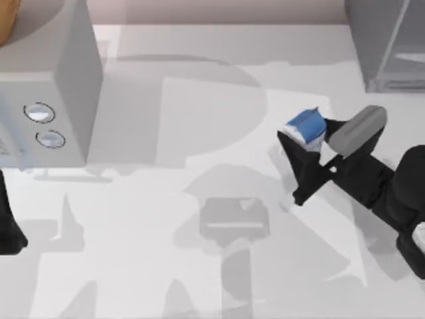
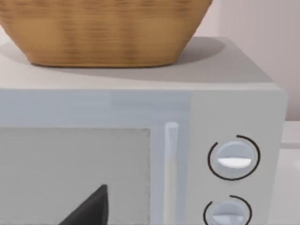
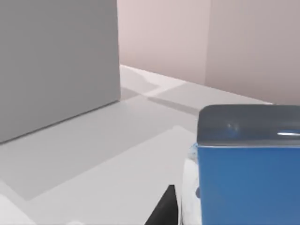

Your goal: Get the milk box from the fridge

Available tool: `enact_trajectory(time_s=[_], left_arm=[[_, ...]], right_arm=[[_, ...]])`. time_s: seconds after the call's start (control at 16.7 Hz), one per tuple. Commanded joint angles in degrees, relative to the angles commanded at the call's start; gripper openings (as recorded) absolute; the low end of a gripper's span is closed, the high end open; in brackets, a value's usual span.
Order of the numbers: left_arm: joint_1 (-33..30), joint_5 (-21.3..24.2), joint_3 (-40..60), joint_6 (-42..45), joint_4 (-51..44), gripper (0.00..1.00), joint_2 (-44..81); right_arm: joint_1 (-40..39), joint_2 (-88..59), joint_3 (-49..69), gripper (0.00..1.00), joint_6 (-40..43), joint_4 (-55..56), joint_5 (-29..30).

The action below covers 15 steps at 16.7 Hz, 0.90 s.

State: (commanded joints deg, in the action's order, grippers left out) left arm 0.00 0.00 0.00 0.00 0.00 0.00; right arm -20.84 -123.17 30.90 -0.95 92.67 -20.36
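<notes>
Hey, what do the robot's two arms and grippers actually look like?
Both arms are matte black. The right gripper has two flat, angular black fingers and carries a rounded grey box on its wrist. The left arm shows as a plain black shape at the table's left edge. No cables or markings visible.

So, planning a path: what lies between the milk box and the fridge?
Bare table in the top view; the milk box sits in the right hand, the fridge apart.
</notes>
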Motion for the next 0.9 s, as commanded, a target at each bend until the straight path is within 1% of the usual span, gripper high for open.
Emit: enact_trajectory(time_s=[0.18, 0.6, 0.9], left_arm=[[0.0, 0.0, 0.0, 0.0, 0.0, 1.0, 0.0], [0.0, 0.0, 0.0, 0.0, 0.0, 1.0, 0.0], [0.0, 0.0, 0.0, 0.0, 0.0, 1.0, 0.0]], right_arm=[[-0.6, -3.3, 0.9, 0.0, 0.0, 2.5, -0.6], [-0.6, -4.2, 1.6, 0.0, 0.0, 1.9, -0.2], [-3.3, -10.1, 12.5, 0.0, 0.1, -2.2, 2.3]])
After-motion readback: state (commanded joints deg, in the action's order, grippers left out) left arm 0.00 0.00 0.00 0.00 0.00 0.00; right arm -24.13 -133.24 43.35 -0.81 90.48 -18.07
